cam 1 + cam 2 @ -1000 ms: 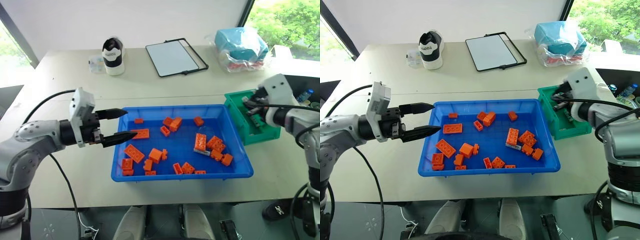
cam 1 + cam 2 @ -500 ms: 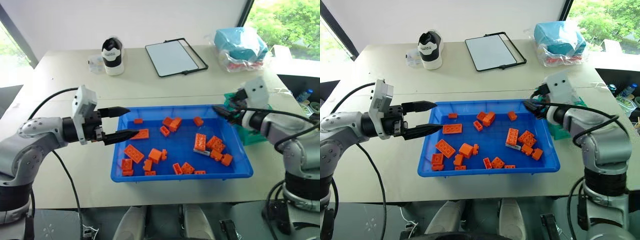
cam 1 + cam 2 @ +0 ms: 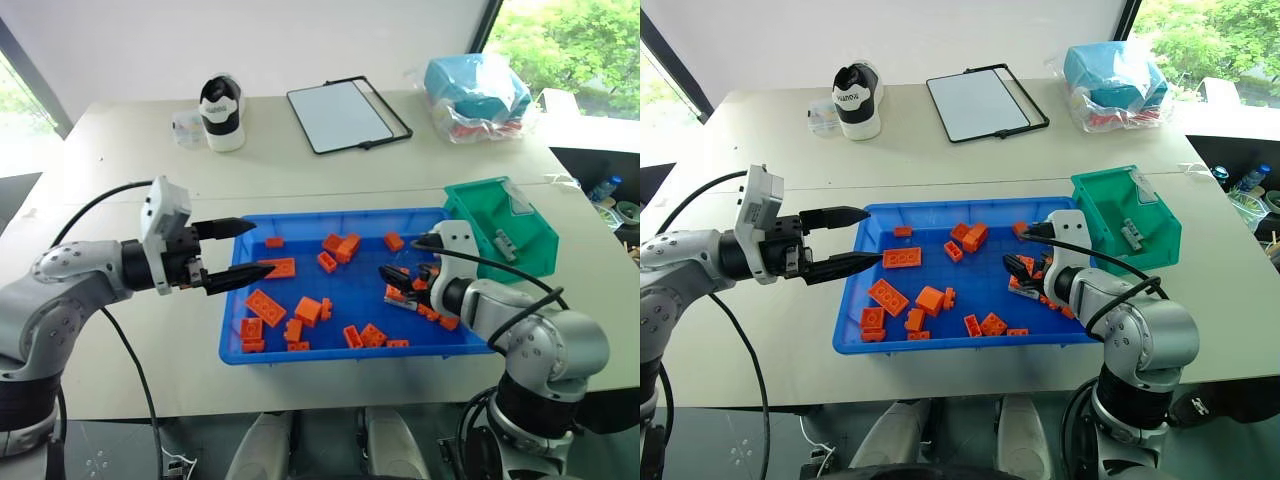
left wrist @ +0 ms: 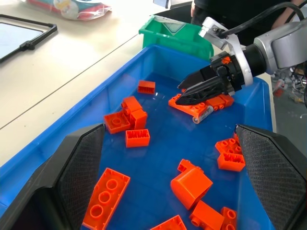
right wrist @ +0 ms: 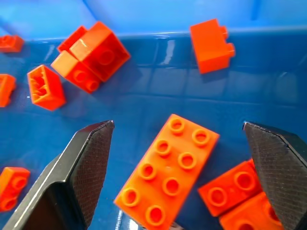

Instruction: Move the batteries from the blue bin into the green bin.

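The blue bin (image 3: 340, 216) sits in the middle of the table with several orange bricks in it. One silvery battery (image 4: 204, 113) lies in it against a large orange brick (image 5: 168, 172). My right gripper (image 3: 388, 277) hangs open and empty just above that brick, inside the bin's right half. The green bin (image 3: 478, 212) stands beside the blue bin's far right corner, with a small grey battery (image 3: 503, 243) on its floor. My left gripper (image 3: 247, 250) is open and empty, hovering over the blue bin's left rim.
A black-and-white cap (image 3: 222, 112), a black-framed white board (image 3: 348, 115) and a light-blue bag in clear plastic (image 3: 480, 95) lie at the back of the table. Orange bricks (image 3: 308, 311) are scattered across the blue bin's floor.
My right gripper has swung left and down from the green bin into the blue bin, and its fingers have opened wide. The left gripper has stayed where it was.
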You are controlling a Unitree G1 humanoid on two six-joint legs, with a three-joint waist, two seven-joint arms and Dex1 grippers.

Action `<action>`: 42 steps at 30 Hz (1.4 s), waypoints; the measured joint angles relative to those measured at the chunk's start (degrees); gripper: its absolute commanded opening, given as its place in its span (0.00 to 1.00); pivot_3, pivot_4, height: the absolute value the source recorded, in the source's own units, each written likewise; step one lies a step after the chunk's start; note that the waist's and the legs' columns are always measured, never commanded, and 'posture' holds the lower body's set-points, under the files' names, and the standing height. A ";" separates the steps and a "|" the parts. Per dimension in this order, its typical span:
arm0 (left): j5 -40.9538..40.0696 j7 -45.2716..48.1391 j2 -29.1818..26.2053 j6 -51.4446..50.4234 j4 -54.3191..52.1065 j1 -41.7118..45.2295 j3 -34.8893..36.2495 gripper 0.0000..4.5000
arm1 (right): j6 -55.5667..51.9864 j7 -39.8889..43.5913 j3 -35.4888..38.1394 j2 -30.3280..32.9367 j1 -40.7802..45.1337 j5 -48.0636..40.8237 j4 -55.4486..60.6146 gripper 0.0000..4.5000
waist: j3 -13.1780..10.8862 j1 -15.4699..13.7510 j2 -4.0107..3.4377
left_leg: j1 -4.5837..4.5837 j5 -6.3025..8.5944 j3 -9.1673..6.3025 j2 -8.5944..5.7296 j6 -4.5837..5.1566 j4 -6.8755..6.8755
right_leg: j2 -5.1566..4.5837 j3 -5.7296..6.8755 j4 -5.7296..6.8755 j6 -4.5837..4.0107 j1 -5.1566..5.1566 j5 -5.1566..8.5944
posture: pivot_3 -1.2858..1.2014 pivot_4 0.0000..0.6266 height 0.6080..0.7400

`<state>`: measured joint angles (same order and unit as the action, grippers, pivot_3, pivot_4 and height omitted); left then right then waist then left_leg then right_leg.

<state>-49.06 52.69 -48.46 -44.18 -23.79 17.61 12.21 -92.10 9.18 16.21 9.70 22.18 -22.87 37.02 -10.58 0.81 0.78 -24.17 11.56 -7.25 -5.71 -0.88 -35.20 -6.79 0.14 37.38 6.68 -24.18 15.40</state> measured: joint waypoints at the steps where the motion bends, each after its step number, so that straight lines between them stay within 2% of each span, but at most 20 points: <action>1: 0.00 -0.05 0.01 0.00 0.00 0.00 0.00 1.00 | 0.00 -0.08 -0.11 0.00 -0.18 -0.16 0.00 0.98 | 0.00 -0.01 0.00 | 0.00 0.00 0.00 0.00 0.00 0.00 | 0.00 0.00 0.00 0.00 0.00 0.00 | 0.52 0.24 0.93; 12: 0.00 -0.42 0.10 0.05 0.00 0.00 0.01 1.00 | 0.81 -1.23 -2.66 0.61 -4.03 -3.61 2.13 0.98 | 0.04 0.01 0.05 | 0.18 0.01 0.00 0.01 0.01 0.02 | 0.00 0.00 -0.01 0.00 0.18 0.00 | 0.52 0.24 0.93; 15: 0.00 -0.43 0.10 0.09 0.00 0.01 0.05 1.00 | 0.72 -1.48 -3.35 0.06 -4.20 -4.56 1.83 0.80 | 0.05 0.02 0.06 | 0.24 0.01 0.00 0.02 0.01 0.06 | 0.01 0.00 -0.02 0.00 0.20 0.00 | 0.52 0.24 0.93; 19: -0.06 -0.44 0.10 0.10 0.09 0.34 0.06 1.00 | 0.01 -1.48 -5.33 0.12 -3.09 -4.92 -0.68 0.38 | 0.05 0.09 0.05 | 0.23 0.01 0.01 0.02 0.01 0.05 | 0.01 0.00 -0.02 0.00 0.20 0.00 | 0.52 0.24 0.93; 27: -0.04 -0.38 0.10 0.16 0.49 1.15 0.14 1.00 | 0.69 2.03 -7.20 -0.27 4.29 -5.93 -5.42 0.38 | 0.03 0.25 0.03 | 0.22 0.01 0.02 0.03 0.01 0.06 | 0.01 0.00 -0.02 0.00 0.17 0.00 | 0.52 0.24 0.93; 32: 0.11 -0.36 0.29 0.76 0.78 1.51 0.04 1.00 | 7.55 8.89 -16.95 3.39 7.82 -7.25 -11.98 0.38 | 0.03 0.19 0.03 | 0.21 0.01 0.02 0.02 0.01 0.07 | 0.01 0.01 -0.02 0.00 0.17 0.00 | 0.52 0.24 0.93; 35: 0.33 -0.31 0.44 0.85 1.55 2.26 -0.13 1.00 | 11.86 12.96 -23.92 7.38 7.90 -7.07 -14.97 0.59 | 0.03 0.05 0.04 | 0.20 0.01 0.02 0.01 0.01 0.05 | 0.00 0.01 -0.04 0.00 0.18 0.00 | 0.52 0.24 0.93; 38: 0.72 -0.19 0.46 1.06 1.72 2.89 -0.17 1.00 | 14.95 15.39 -27.57 11.34 8.38 -6.52 -15.18 0.90 | 0.03 0.10 0.04 | 0.20 0.01 0.02 0.01 0.01 0.06 | 0.00 0.01 -0.04 0.00 0.16 0.00 | 0.52 0.24 0.93; 41: 1.06 0.03 0.65 1.18 1.89 3.03 -0.27 1.00 | 20.03 19.56 -29.88 19.12 10.62 -5.02 -14.16 0.90 | 0.01 0.05 0.03 | 0.16 0.01 0.03 0.01 0.01 0.05 | 0.00 0.02 -0.04 0.00 0.14 0.00 | 0.52 0.24 0.93; 42: 1.08 0.07 0.80 1.21 1.86 3.03 -0.29 1.00 | 23.29 22.58 -30.44 23.80 11.40 -4.37 -13.37 0.90 | -0.02 -0.09 -0.01 | 0.12 0.01 0.04 -0.01 0.01 0.02 | -0.01 0.02 -0.06 0.01 0.12 0.00 | 0.52 0.24 0.93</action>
<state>-47.97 52.76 -47.67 -42.96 -21.93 20.65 11.93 -68.81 31.76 -14.23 33.49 33.58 -27.24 23.64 -10.60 0.72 0.77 -24.05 11.57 -7.21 -5.72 -0.87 -35.17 -6.80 0.17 37.32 6.70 -24.06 15.40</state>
